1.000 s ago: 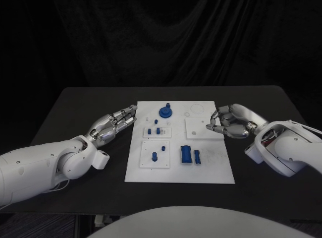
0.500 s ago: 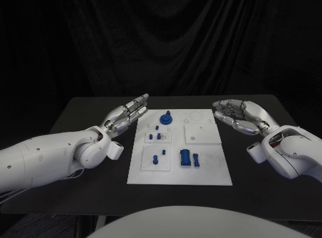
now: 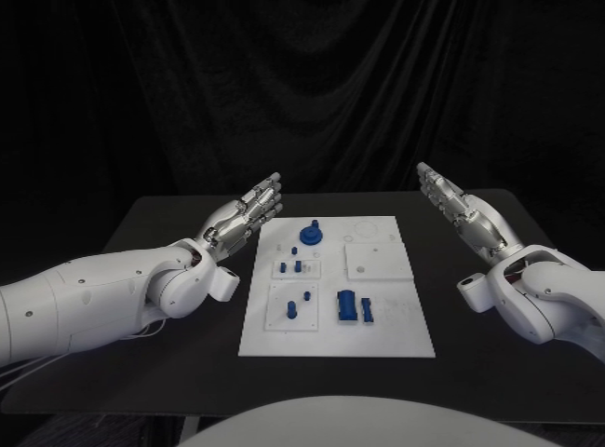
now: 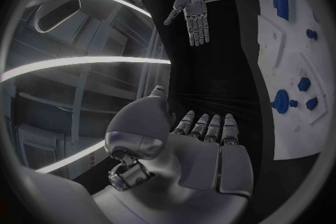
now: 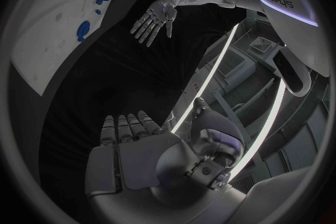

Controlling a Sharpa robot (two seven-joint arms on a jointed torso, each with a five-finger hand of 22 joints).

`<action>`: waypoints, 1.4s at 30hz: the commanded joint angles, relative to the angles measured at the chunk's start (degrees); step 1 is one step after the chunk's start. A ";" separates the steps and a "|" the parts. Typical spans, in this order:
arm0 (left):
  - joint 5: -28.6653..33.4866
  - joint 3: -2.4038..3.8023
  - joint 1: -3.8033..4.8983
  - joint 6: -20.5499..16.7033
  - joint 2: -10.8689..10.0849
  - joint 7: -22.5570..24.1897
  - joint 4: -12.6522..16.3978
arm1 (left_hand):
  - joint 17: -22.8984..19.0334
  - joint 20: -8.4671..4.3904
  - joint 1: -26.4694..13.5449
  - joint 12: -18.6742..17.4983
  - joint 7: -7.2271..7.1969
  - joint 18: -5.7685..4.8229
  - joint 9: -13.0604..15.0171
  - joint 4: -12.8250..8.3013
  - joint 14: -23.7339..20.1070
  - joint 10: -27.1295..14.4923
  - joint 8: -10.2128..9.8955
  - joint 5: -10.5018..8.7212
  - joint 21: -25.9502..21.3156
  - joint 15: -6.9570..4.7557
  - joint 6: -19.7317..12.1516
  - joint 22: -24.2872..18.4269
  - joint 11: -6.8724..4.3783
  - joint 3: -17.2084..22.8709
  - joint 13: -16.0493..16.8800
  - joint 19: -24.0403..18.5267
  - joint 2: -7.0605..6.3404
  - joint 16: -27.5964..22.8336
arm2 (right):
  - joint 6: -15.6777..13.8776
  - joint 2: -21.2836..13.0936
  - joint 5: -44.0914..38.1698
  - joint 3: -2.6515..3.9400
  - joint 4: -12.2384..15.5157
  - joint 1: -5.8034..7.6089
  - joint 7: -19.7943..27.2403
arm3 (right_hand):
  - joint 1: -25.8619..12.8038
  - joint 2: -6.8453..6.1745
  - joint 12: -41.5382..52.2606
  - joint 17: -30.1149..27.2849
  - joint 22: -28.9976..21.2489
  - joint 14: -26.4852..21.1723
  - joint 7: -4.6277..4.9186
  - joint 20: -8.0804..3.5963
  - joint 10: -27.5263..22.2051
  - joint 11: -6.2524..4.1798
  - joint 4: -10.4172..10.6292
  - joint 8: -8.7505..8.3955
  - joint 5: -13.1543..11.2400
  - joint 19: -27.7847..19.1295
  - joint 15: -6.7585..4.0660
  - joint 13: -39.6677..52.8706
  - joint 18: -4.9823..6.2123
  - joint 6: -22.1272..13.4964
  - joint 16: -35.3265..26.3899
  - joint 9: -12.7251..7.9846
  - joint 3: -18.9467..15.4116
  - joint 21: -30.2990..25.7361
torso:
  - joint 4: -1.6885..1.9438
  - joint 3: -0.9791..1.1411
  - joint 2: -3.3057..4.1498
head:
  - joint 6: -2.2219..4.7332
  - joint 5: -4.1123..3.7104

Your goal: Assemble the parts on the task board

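The white task board point(image 3: 383, 335) lies in the middle of the black table, with several small blue parts on it: a round knobbed piece point(image 3: 312, 230) at the far end, small pegs point(image 3: 292, 267), and a blue block point(image 3: 347, 305) near the front. My left hand point(image 3: 245, 216) is raised left of the board, flat, fingers extended, holding nothing. My right hand point(image 3: 456, 212) is lifted to the right of the board, also flat and empty. The left wrist view shows the board point(image 4: 294, 75) and the right hand point(image 4: 192, 14); the right wrist view shows the left hand point(image 5: 154, 18).
Bare black table point(image 3: 141, 326) surrounds the board on both sides. A dark curtain point(image 3: 316, 93) hangs behind the table's far edge.
Both hands have lifted higher and away from the board; the right hand's curled fingers have straightened out flat. The head camera has also shifted.
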 commanded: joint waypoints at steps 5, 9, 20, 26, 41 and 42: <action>3.15 2.71 -0.19 -11.84 1.34 -2.08 2.30 | -0.09 -2.85 -23.55 -0.20 6.41 -6.21 -0.32 -5.25 -0.02 -0.31 -0.48 -4.90 -0.20 -1.21 -3.35 -0.09 0.32 5.17 -0.08 -0.03 -5.14 -0.21 | -5.82 4.17 11.55 3.80 -1.58 -1.82 0.06 | -13.16 -0.06 -0.26 -0.05 -0.07 -0.01 -0.01 -0.66 0.00 -0.20 -0.67 -0.20 -0.73 -0.01 -0.29 -0.08 -0.40 -0.69 -0.19 -0.12 0.01 -0.20 | 0.65 -0.57 1.20 | 5.18 -1.58; 4.98 4.80 -0.33 -19.13 2.22 -3.62 3.87 | -0.09 -2.85 -28.06 -0.20 6.41 -6.21 -0.32 -6.23 -0.02 -0.31 -0.48 -5.84 -0.20 -1.21 -3.35 -0.09 0.32 6.15 -0.08 -0.03 -6.12 -0.21 | -9.21 7.39 18.82 6.87 -2.75 -3.10 0.26 | -13.16 -0.06 -0.26 -0.05 -0.07 -0.01 -0.01 -0.66 0.00 -0.20 -0.67 -0.20 -0.73 -0.01 -0.29 -0.08 -0.40 -0.69 -0.19 -0.12 0.01 -0.20 | 1.03 -0.90 1.95 | 8.72 -2.67; 9.57 10.07 -0.68 -37.48 4.45 -7.48 7.83 | -0.09 -2.85 -37.89 -0.20 6.41 -6.21 -0.32 -12.22 -0.02 -0.31 -0.48 -11.42 -0.20 -1.21 -3.35 -0.09 0.32 11.95 -0.08 -0.03 -11.96 -0.21 | -15.19 13.06 31.64 12.28 -4.83 -5.35 0.60 | -13.16 -0.06 -0.26 -0.05 -0.07 -0.01 -0.01 -0.66 0.00 -0.20 -0.67 -0.20 -0.73 -0.01 -0.29 -0.08 -0.40 -0.69 -0.19 -0.12 0.01 -0.20 | 1.63 -1.43 3.10 | 14.19 -4.36; 10.51 11.15 -0.76 -41.25 4.90 -8.27 8.64 | -0.09 -2.85 -41.74 -0.20 6.41 -6.21 -0.32 -12.22 -0.02 -0.31 -0.48 -11.42 -0.20 -1.21 -3.35 -0.09 0.32 11.95 -0.08 -0.03 -11.96 -0.21 | -15.51 13.37 32.33 12.57 -4.94 -5.47 0.62 | -13.16 -0.06 -0.26 -0.05 -0.07 -0.01 -0.01 -0.66 0.00 -0.20 -0.67 -0.20 -0.73 -0.01 -0.29 -0.08 -0.40 -0.69 -0.19 -0.12 0.01 -0.20 | 1.64 -1.44 3.12 | 14.31 -4.39; 10.57 11.21 -0.76 -41.47 4.93 -8.32 8.69 | -0.09 -2.85 -47.61 -0.20 6.41 -6.21 -0.32 -12.22 -0.02 -0.31 -0.48 -11.42 -0.20 -1.21 -3.35 -0.09 0.32 11.95 -0.08 -0.03 -11.96 -0.21 | -15.51 13.37 32.33 12.57 -4.94 -5.47 0.62 | -13.16 -0.06 -0.26 -0.05 -0.07 -0.01 -0.01 -0.66 0.00 -0.20 -0.67 -0.20 -0.73 -0.01 -0.29 -0.08 -0.40 -0.69 -0.19 -0.12 0.01 -0.20 | 1.64 -1.44 3.12 | 14.31 -4.39; 10.57 11.21 -0.76 -41.47 4.93 -8.32 8.69 | -0.09 -2.85 -47.70 -0.20 6.41 -6.21 -0.32 -12.22 -0.02 -0.31 -0.48 -11.42 -0.20 -1.21 -3.35 -0.09 0.32 11.95 -0.08 -0.03 -11.96 -0.21 | -15.51 13.37 32.33 12.57 -4.94 -5.47 0.62 | -13.16 -0.06 -0.26 -0.05 -0.07 -0.01 -0.01 -0.66 0.00 -0.20 -0.67 -0.20 -0.73 -0.01 -0.29 -0.08 -0.40 -0.69 -0.19 -0.12 0.01 -0.20 | 1.64 -1.44 3.12 | 14.31 -4.39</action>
